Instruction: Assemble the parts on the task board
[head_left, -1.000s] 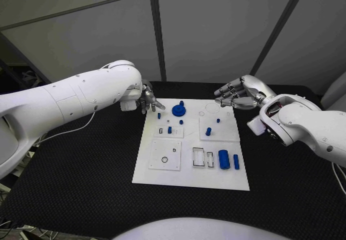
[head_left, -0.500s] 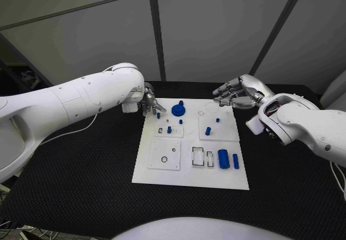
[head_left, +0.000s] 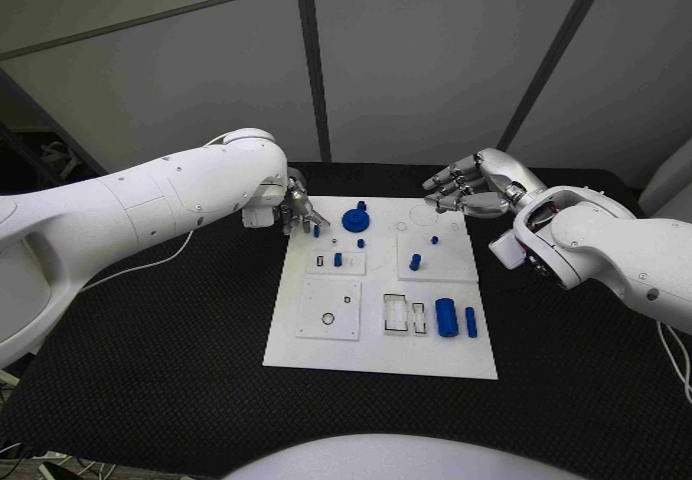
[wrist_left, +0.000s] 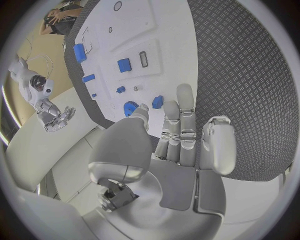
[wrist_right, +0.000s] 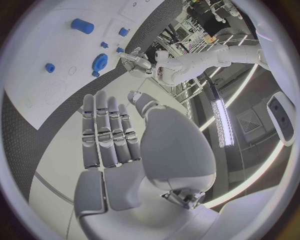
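Left hand (head_left: 299, 208) empty, silver fingers apart above glossy white task board (head_left: 332, 345); right hand (head_left: 464, 188) likewise.

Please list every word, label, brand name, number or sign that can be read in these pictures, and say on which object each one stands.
There is no text that can be read.
The task board carries only outlines, slots and holes, with no printed letters or numbers.
The blue parts, such as the gear and the cylinder, are plain.
The left hand and the right hand bear no legible marking.
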